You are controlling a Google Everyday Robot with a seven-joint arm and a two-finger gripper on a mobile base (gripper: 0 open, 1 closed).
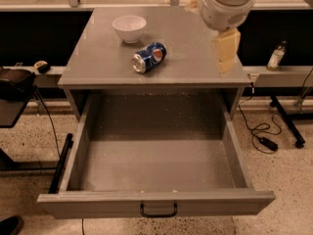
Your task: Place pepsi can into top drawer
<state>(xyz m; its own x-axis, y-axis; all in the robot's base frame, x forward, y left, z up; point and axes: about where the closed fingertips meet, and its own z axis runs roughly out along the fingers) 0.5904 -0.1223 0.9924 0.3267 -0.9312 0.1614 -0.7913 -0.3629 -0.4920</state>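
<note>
The small blue aluminium pepsi can (149, 58) with the red-and-white round logo is located on the top of the grey metal table (98, 60), near the middle of that surface. The can is laid on its side, with one silver end turned toward the front left and the logo facing upward. It is positioned just in front of, and slightly to the right of, the round white bowl (129, 27). The bowl stands upright, and the two are near each other but apart.

The wide, shallow grey metal top drawer (98, 203) is pulled fully out below the table top. Its flat front panel is nearest the camera, and the small black handle (158, 211) is mounted at the centre of that panel. The pepsi can is outside the drawer.

The cream-coloured gripper (225, 62) hangs from the white arm (227, 4) above the right side of the table top, close to the right edge. It is well to the right of the pepsi can and is not in contact with it. The gripper is released.

A small bottle (276, 56) stands on the ledge to the right of the table. A black cable (259, 133) lies on the speckled floor (274, 170).
</note>
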